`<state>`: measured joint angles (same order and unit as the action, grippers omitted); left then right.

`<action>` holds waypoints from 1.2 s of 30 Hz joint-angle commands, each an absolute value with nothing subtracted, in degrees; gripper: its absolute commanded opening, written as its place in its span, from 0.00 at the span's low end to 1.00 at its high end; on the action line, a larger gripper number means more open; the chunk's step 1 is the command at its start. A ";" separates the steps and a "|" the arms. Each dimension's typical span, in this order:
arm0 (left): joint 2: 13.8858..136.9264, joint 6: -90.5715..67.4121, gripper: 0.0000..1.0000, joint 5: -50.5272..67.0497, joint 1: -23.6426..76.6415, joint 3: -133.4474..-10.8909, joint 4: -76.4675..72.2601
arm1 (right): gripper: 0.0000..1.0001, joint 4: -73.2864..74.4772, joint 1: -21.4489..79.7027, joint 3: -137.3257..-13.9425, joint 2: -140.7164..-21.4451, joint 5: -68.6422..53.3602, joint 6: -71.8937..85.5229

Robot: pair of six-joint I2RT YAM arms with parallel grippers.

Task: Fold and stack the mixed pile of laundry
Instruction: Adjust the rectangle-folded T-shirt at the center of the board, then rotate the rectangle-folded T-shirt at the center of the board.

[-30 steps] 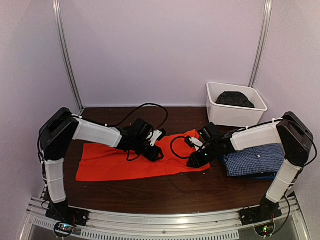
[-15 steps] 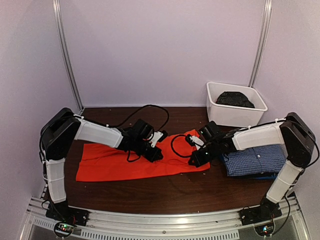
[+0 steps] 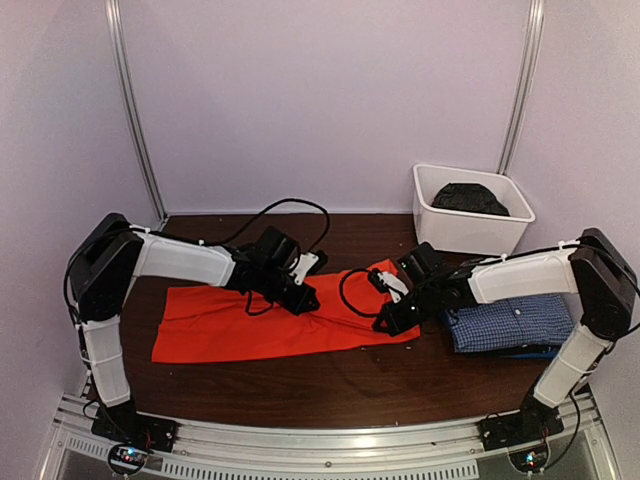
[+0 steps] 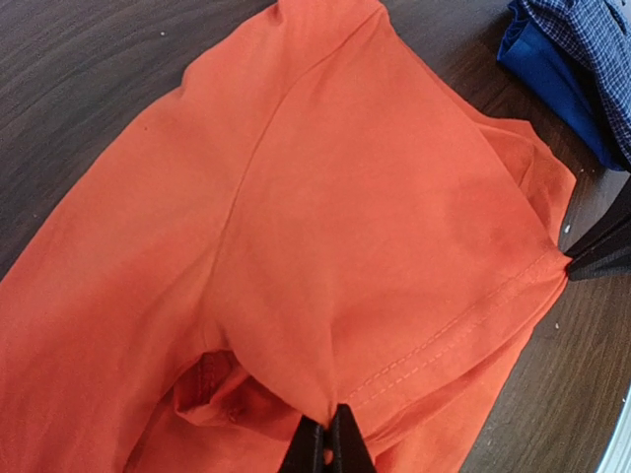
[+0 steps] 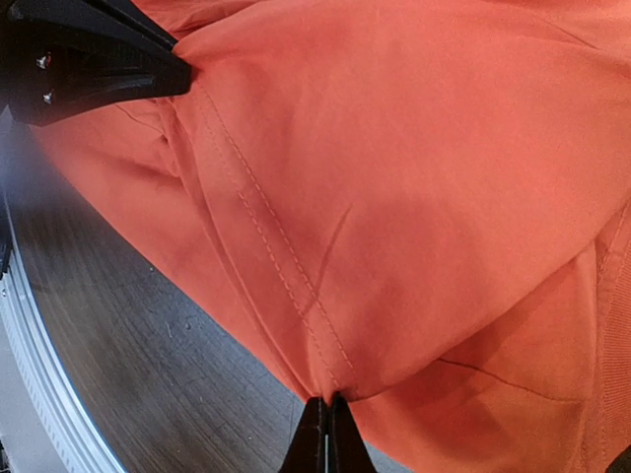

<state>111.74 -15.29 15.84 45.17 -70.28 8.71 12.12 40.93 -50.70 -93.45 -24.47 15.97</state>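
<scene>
The bright orange T-shirt (image 3: 240, 325) lies spread across the dark table, its right end bunched between my two grippers. My left gripper (image 3: 306, 300) is shut on a pinch of orange cloth by the stitched hem (image 4: 335, 409). My right gripper (image 3: 384, 323) is shut on the same hem at the shirt's near right corner (image 5: 328, 402). In the left wrist view the orange T-shirt (image 4: 325, 217) fills the frame. The folded blue-and-white check shirt (image 3: 510, 320) rests on a blue piece (image 4: 552, 69) at the right. A black garment (image 3: 470, 198) lies in the tub.
The white plastic tub (image 3: 440, 228) stands at the back right of the table. Bare dark wood (image 3: 330, 375) runs along the near edge in front of the shirt. Black cables loop above both wrists.
Both grippers have closed on the orange T-shirt's hem. The left gripper has risen slightly.
</scene>
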 commanded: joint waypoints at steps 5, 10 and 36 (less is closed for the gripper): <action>114.88 -13.91 0.04 17.35 44.78 -72.75 11.13 | 0.05 10.82 41.73 -50.53 -95.05 -27.16 16.67; 108.85 -12.04 0.29 17.26 44.15 -69.76 9.50 | 0.46 13.17 39.50 -53.17 -89.72 -28.76 14.38; 105.81 -20.92 0.38 9.13 22.17 -60.43 10.04 | 0.42 18.90 25.56 -85.36 -123.13 -17.36 13.33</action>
